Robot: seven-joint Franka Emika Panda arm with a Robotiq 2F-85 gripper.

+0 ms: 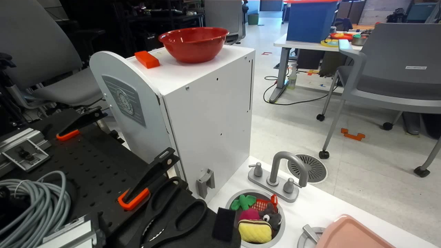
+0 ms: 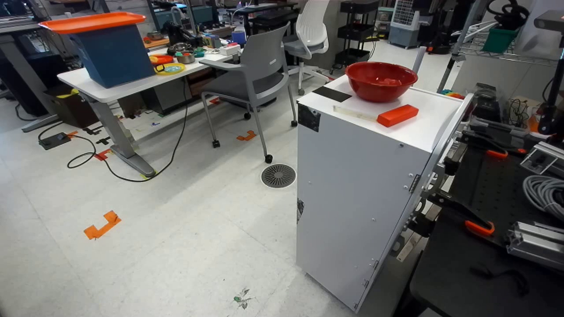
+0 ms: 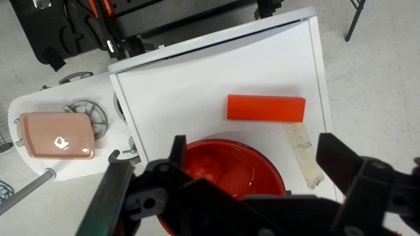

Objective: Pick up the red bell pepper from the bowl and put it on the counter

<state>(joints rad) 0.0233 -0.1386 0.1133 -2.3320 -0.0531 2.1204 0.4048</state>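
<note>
White surface (image 3: 170,98) is leaving bare room between its raised panel (image 3: 213,40) and one red-orange block (image 3: 265,108). Block is lying near a side edge, one tape strip (image 3: 303,153) running out from it. One red bowl (image 2: 374,93) is standing just beside, apart from the block. One red pepper (image 3: 204,167) is sitting inside the bowl, red on red, outline faint. Pincer (image 3: 254,152) is hanging above, jaws spread wide.
</note>
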